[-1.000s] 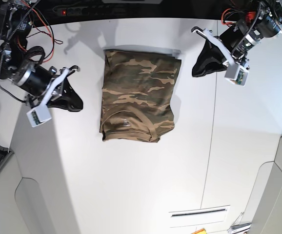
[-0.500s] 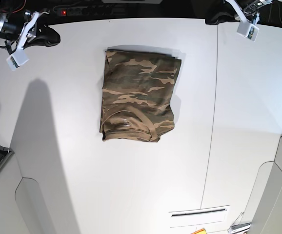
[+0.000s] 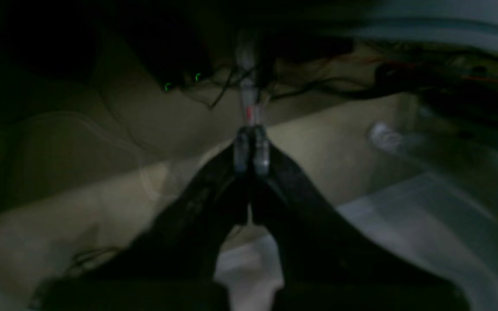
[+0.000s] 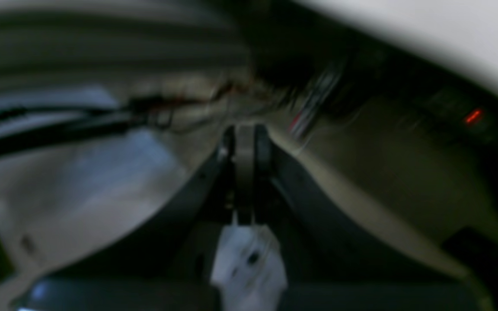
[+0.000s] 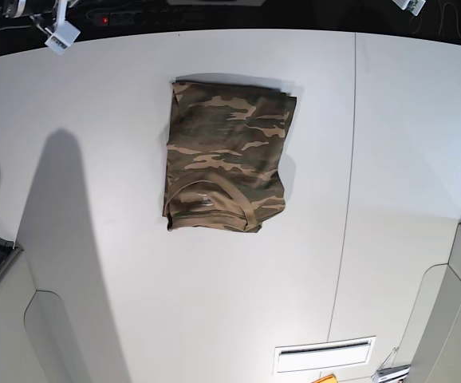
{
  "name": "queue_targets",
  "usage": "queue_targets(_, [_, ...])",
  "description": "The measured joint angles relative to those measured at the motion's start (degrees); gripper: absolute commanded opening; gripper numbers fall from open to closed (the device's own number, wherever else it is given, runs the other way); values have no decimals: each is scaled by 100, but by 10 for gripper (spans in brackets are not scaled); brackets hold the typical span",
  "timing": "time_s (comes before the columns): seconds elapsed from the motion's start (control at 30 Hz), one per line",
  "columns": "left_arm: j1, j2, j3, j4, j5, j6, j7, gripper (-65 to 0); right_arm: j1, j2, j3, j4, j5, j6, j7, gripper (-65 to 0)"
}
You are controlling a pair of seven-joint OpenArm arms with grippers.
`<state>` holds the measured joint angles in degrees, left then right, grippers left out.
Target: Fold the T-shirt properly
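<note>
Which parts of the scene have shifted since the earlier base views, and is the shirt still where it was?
Both arms pulled back toward the far edge of the table; the left claw and right claw now hang beyond it, shut and holding nothing. Nothing was grasped or released. The folded camouflage T-shirt stayed put, same shape, neckband toward the near side.

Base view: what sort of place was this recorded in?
Probably a robotics lab or workshop: a white table, loose cables beyond it, and a robot gripper in view.
</note>
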<state>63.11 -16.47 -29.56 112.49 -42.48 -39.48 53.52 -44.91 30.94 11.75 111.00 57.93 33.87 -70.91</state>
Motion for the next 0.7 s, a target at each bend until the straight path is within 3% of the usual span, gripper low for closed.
queue_targets(0.13, [4, -487, 216, -1198, 46, 9, -173, -650, 0, 0, -881, -592, -323, -17, 44, -650])
queue_targets(0.27, [-173, -866, 866, -2127, 46, 9, -345, -650, 4, 0, -1672, -1294, -883, -79, 282, -650])
queue_targets(0.37, [-551, -940, 1517, -2634, 291, 28, -426, -650, 15, -7, -2216, -1939, -1486, -85, 984, -650])
queue_targets(0.47, [-960, -916, 2306, -3075, 627, 623, -505, -650, 125, -37, -2715, -2610, -2282, -87, 1526, -650])
queue_targets(0.57, [-1394, -822, 3073, -3493, 1237, 1379, -511, -650, 452, -85, -3069, -3324, -2782, -199, 1539, -650])
queue_targets(0.7, [-2103, -531, 3906, -4072, 1602, 1703, -654, -650, 940, -149, -3169, -4181, -2981, -319, 1585, -650])
